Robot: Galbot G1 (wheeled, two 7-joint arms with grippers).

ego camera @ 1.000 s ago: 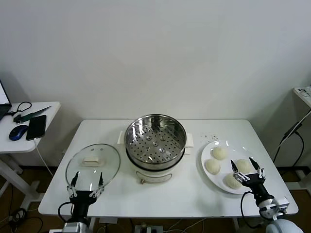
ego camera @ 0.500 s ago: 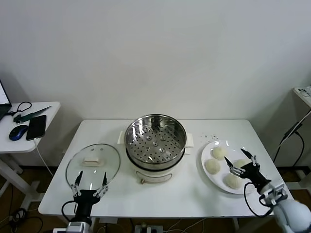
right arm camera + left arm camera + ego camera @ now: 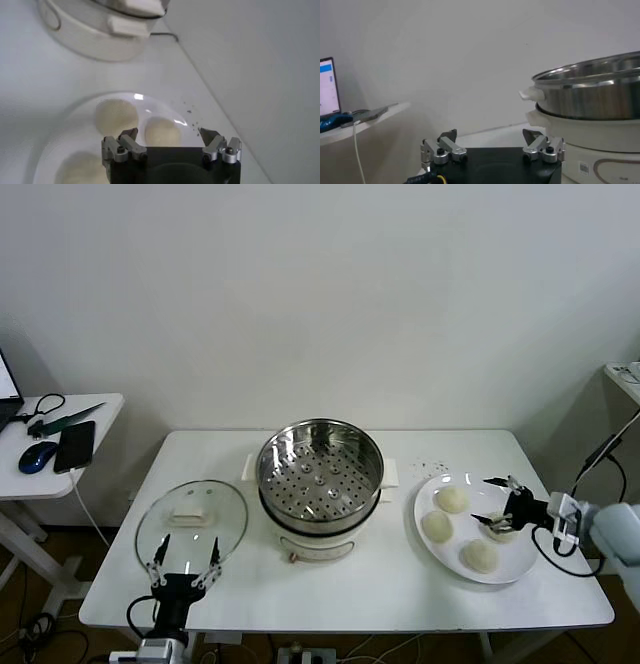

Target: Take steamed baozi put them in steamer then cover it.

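Observation:
The steel steamer (image 3: 320,469) stands on its cream pot base at the table's middle, with nothing in it. Several baozi lie on a white plate (image 3: 512,569) at the right: one at the back (image 3: 452,500), one on the left (image 3: 437,526), one at the front (image 3: 480,556). My right gripper (image 3: 485,501) reaches in from the right, open, over a further baozi (image 3: 498,530). In the right wrist view that baozi (image 3: 162,132) is hidden below my right gripper's (image 3: 169,132) open jaws; I cannot tell if they touch it. My left gripper (image 3: 183,559) is open and empty at the front left.
A glass lid (image 3: 190,519) with a cream knob lies flat on the table left of the steamer, just beyond the left gripper. The steamer wall (image 3: 590,90) shows in the left wrist view. A side table (image 3: 60,439) with a phone and a mouse stands at the far left.
My right arm has swung from the table's front edge round to the right side and now points left over the plate. The left gripper has hardly moved.

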